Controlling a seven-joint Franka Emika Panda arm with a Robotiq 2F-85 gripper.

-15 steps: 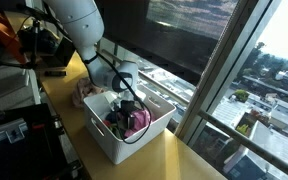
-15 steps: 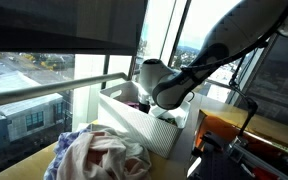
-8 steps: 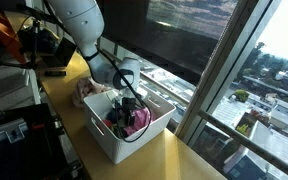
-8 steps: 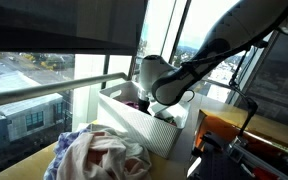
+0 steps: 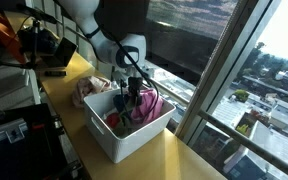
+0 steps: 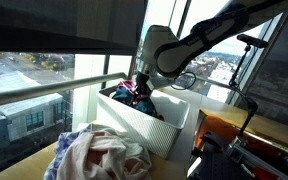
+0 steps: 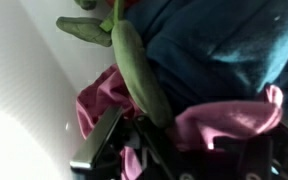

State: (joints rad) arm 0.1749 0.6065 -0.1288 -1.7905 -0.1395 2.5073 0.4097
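Observation:
My gripper (image 5: 132,88) is raised over the white bin (image 5: 112,145) and shut on a bundle of clothes (image 5: 144,106): pink, dark and teal fabric hanging from it into the bin. In an exterior view the gripper (image 6: 144,80) holds the bundle (image 6: 132,92) at the bin's rim (image 6: 154,125). In the wrist view, pink cloth (image 7: 224,122) is bunched between the jaws of the gripper (image 7: 169,150), teal cloth (image 7: 214,50) lies beyond it, and a green toy vegetable (image 7: 134,60) crosses in front. One dark finger (image 7: 102,145) shows at lower left.
A loose pile of pale and pink clothes (image 6: 99,155) (image 5: 84,92) lies on the wooden tabletop beside the bin, also visible behind the bin. Large windows (image 5: 234,70) run close along the table. Dark equipment (image 5: 34,45) stands at the far end.
The gripper was down in the bin and has closed on the clothes. It has risen, lifting the bundle up to the bin's rim.

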